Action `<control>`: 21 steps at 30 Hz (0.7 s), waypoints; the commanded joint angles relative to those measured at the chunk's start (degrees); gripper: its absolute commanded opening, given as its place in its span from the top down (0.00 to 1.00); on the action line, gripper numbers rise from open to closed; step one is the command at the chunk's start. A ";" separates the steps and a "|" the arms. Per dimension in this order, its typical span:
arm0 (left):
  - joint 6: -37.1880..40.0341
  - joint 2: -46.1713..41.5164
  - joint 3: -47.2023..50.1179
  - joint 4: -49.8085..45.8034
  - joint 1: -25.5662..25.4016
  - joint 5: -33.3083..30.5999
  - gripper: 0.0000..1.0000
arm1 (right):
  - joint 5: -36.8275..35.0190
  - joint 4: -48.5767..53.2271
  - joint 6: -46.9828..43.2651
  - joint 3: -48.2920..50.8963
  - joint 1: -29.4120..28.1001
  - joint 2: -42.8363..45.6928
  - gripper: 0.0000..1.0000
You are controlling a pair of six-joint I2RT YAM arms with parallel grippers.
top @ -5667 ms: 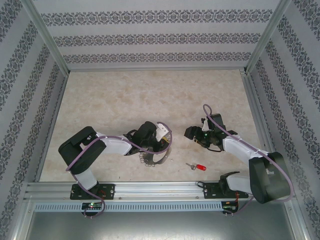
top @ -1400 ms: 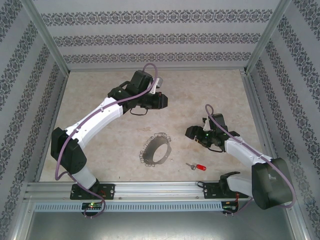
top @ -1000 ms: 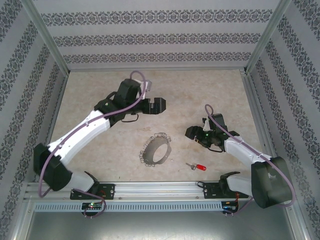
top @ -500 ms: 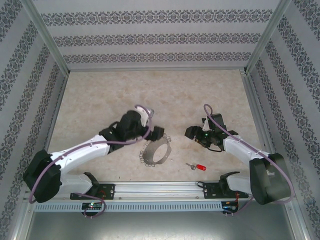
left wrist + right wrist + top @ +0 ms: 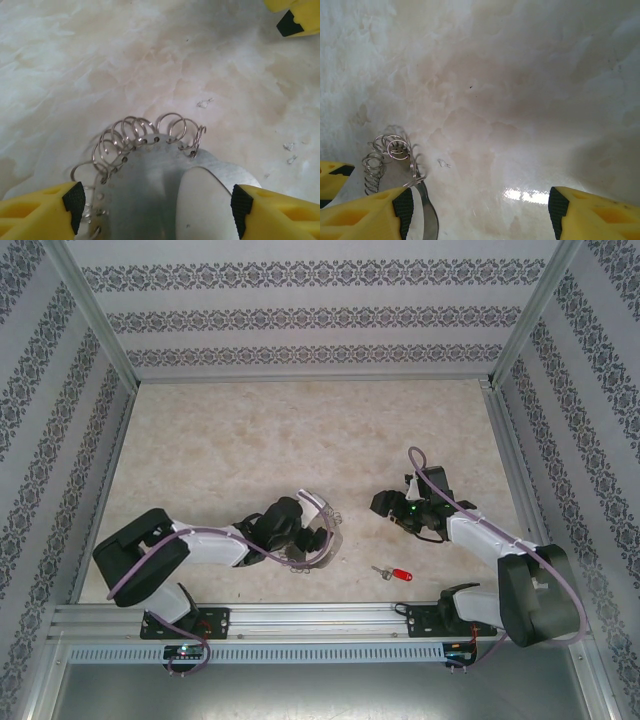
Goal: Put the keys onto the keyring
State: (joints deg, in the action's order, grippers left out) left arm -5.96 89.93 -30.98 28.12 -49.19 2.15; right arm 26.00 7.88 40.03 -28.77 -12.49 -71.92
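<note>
The left claw [image 5: 156, 206] straddles the keyring [image 5: 142, 186], jaws at either side; whether they pinch it cannot be told. The right claw [image 5: 479, 206] hangs spread and empty nearby. The red key [image 5: 394, 573] lies apart on the counter [image 5: 250, 440], toward its near edge.

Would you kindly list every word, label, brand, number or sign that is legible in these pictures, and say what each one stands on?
None: no word, number, brand or sign can be read here.
The keyring is bare metal, unmarked where it shows.
The key is too small to show any marking.
The walls bear only an ornamental pattern, no letters.
</note>
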 commanded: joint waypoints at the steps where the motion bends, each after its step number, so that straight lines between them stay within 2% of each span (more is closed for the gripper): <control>1: 1.01 2.86 0.27 9.88 -1.00 1.27 0.24 | -0.77 -0.78 -1.44 -0.89 0.55 -0.83 0.26; 5: 0.85 6.78 -1.13 11.04 -1.08 3.52 0.35 | -0.37 -1.31 -1.78 -0.89 1.06 -1.87 0.26; 9: 0.38 9.52 -1.31 14.38 -1.17 3.60 0.37 | -0.12 -1.91 -1.95 -0.76 1.60 -2.86 0.26; 13: 0.60 11.19 -2.35 14.64 -1.17 4.62 0.45 | 0.34 -2.35 -2.14 -0.76 1.86 -3.82 0.26; 17: 0.00 8.21 -2.04 13.67 -1.33 4.76 0.45 | 0.59 -2.42 -2.33 -0.98 2.13 -4.13 0.26; 21: 2.04 3.15 -2.57 7.25 -1.26 4.03 0.45 | 0.72 -3.04 -2.24 -0.85 2.26 -4.69 0.26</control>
State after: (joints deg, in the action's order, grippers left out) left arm -5.37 97.32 -32.27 38.50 -49.56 5.82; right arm 26.22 6.04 38.76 -28.77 -10.61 -75.90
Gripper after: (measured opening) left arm 0.554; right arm 0.740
